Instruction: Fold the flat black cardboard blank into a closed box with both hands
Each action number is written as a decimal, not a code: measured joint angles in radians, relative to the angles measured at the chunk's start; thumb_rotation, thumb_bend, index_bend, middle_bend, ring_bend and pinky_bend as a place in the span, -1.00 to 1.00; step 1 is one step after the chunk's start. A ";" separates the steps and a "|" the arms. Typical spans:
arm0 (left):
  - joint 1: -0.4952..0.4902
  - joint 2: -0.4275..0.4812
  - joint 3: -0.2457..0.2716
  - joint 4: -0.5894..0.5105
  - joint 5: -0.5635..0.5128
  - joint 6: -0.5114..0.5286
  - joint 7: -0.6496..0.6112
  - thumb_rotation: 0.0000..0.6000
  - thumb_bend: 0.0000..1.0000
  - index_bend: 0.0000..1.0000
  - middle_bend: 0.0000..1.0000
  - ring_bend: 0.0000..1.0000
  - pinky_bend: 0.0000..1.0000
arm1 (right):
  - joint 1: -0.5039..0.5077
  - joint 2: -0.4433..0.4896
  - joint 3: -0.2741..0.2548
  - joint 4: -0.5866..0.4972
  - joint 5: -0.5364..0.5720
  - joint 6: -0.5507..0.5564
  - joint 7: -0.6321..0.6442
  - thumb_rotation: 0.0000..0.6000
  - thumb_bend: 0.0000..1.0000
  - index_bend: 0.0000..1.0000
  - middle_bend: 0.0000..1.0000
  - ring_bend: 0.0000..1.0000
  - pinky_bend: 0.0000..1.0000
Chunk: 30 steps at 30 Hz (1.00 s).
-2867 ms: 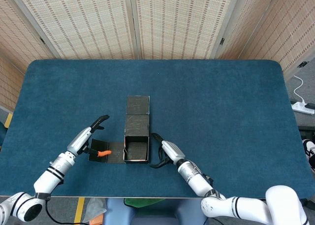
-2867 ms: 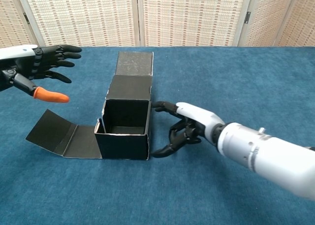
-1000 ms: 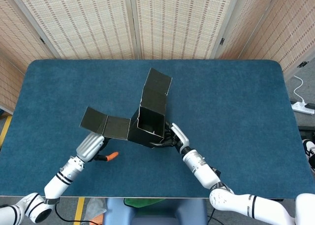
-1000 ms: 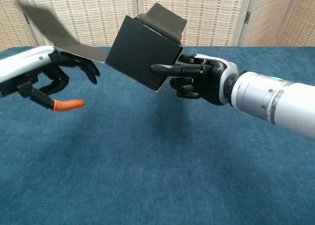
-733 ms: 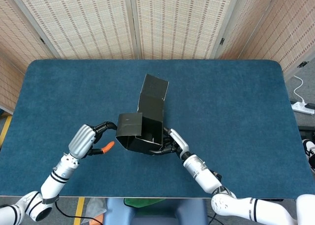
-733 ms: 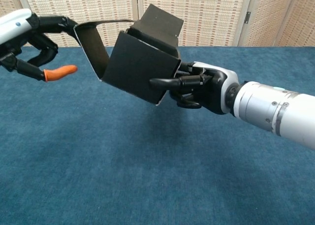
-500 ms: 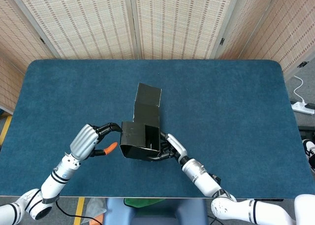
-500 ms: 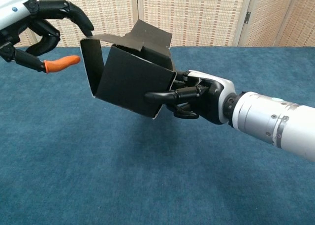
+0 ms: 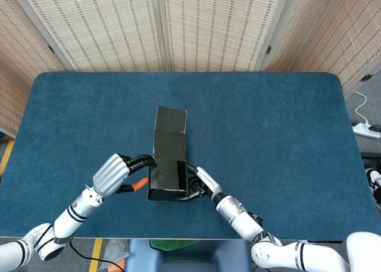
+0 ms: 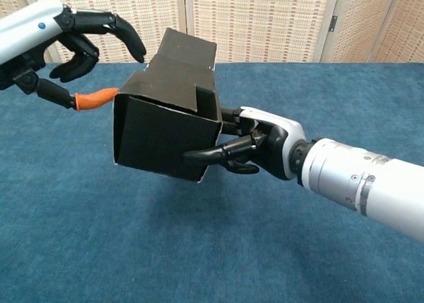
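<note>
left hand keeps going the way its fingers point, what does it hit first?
Most likely the black cardboard box. The left hand sits at the box's left side, fingers aimed at its upper wall and already at or near it; contact is unclear.

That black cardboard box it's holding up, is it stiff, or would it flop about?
Probably fairly stiff: the black cardboard box keeps flat faces and sharp corners while off the table. Likely light, since the right hand grips only one side. The unclosed top flap may still swing.

Matt black cardboard box (image 10: 165, 134), fuzzy blue cloth over the tabletop (image 10: 99, 250), glossy white plastic shell on the right robot hand (image 10: 255, 147).
</note>
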 measured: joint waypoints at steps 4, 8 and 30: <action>-0.013 -0.031 0.015 0.050 0.017 0.002 0.002 1.00 -0.29 -0.21 -0.11 0.72 0.81 | 0.013 -0.015 -0.008 0.023 0.001 0.005 -0.025 1.00 -0.64 0.00 0.11 0.56 1.00; -0.027 -0.066 0.032 0.111 0.031 -0.002 -0.002 1.00 -0.29 -0.19 -0.11 0.72 0.80 | 0.025 -0.033 -0.015 0.056 0.001 0.013 -0.051 1.00 -0.64 0.00 0.11 0.56 1.00; -0.077 -0.342 0.141 0.673 0.092 0.059 -0.132 1.00 -0.29 -0.15 -0.10 0.70 0.76 | 0.096 -0.195 -0.044 0.375 -0.027 0.019 -0.113 1.00 -0.64 0.00 0.10 0.56 1.00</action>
